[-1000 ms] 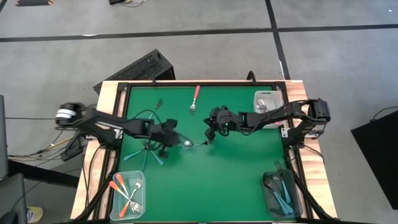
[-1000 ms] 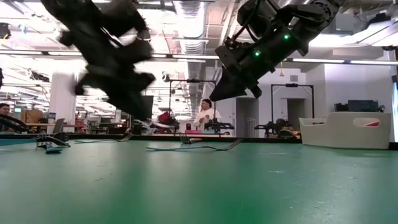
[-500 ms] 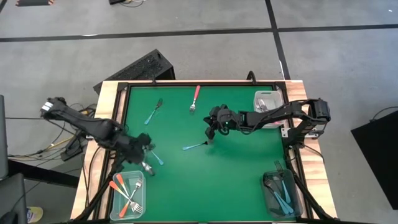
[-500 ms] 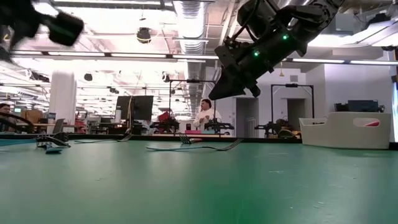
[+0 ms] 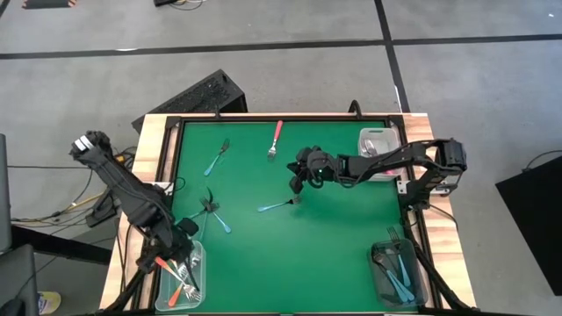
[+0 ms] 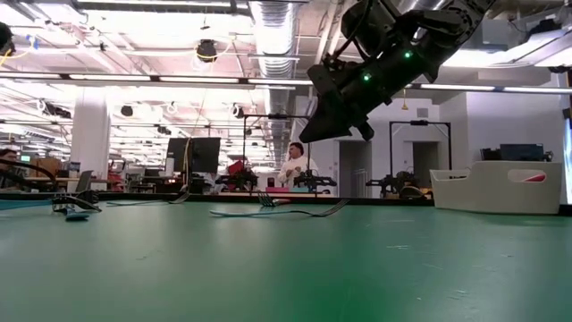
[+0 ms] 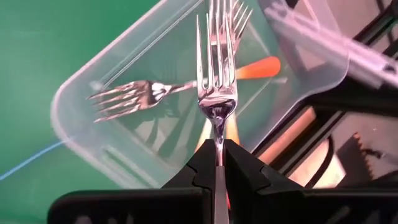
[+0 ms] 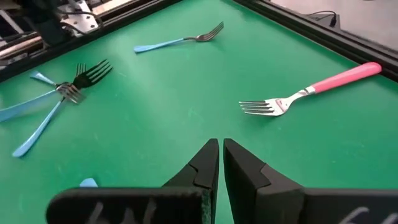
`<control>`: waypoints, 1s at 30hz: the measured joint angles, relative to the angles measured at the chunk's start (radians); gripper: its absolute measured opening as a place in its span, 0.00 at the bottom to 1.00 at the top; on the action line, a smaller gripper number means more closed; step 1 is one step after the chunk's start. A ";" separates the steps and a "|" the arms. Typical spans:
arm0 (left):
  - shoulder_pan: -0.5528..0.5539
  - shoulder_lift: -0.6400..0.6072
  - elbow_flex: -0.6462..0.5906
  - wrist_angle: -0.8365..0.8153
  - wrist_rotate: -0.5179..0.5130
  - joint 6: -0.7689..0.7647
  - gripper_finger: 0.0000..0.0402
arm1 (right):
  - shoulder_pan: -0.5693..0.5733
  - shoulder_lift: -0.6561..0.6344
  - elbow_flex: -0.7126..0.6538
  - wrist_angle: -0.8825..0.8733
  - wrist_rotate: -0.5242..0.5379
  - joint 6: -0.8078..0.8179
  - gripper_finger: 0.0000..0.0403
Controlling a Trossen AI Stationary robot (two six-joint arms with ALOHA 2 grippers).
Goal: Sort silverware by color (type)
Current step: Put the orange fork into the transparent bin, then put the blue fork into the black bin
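Right in front of your left gripper [image 7: 217, 163], the jaws are pinched tight on a fork [image 7: 217, 93] at the neck just below the tines, and it hangs over the clear bin [image 5: 198, 259] at the near left corner of the table. You can see orange-handled forks [image 7: 256, 68] already lying inside that bin, so I'd judge this is the drop. The held fork looks light and stiff, metal tines on a slim plastic handle; that thin polished neck is slippery, so a grip there can let it swivel. The handle is probably the surer place to take hold.

Moving out onto the green mat [image 5: 334, 237], you've got a small cluster of blue-handled forks [image 5: 212, 213] left of centre, and 1 more blue fork [image 5: 276, 206] near the middle. Your right gripper [image 5: 297, 188] hovers well above the mat near that one, fingers nearly together and holding nothing. These lie flat on the mat, so you'll want to pinch across the handle's narrow sides.

Farther back, another blue fork [image 5: 217, 156] and a pink-handled fork [image 5: 276, 139] sit near the far edge, well apart from each other. On the right, a bin [image 5: 374, 146] at the far side and a second bin [image 5: 396, 272] of blue ones at the near corner
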 joint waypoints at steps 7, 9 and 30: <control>-0.007 0.030 0.000 0.103 0.008 -0.180 0.01 | -0.015 -0.005 0.000 -0.001 -0.063 0.003 0.13; -0.006 0.029 0.000 0.135 0.019 -0.181 0.02 | -0.011 -0.006 0.000 -0.006 -0.063 0.003 0.13; 0.004 0.020 0.000 0.176 -0.410 0.023 0.32 | 0.084 0.024 0.001 0.009 -0.148 -0.112 0.13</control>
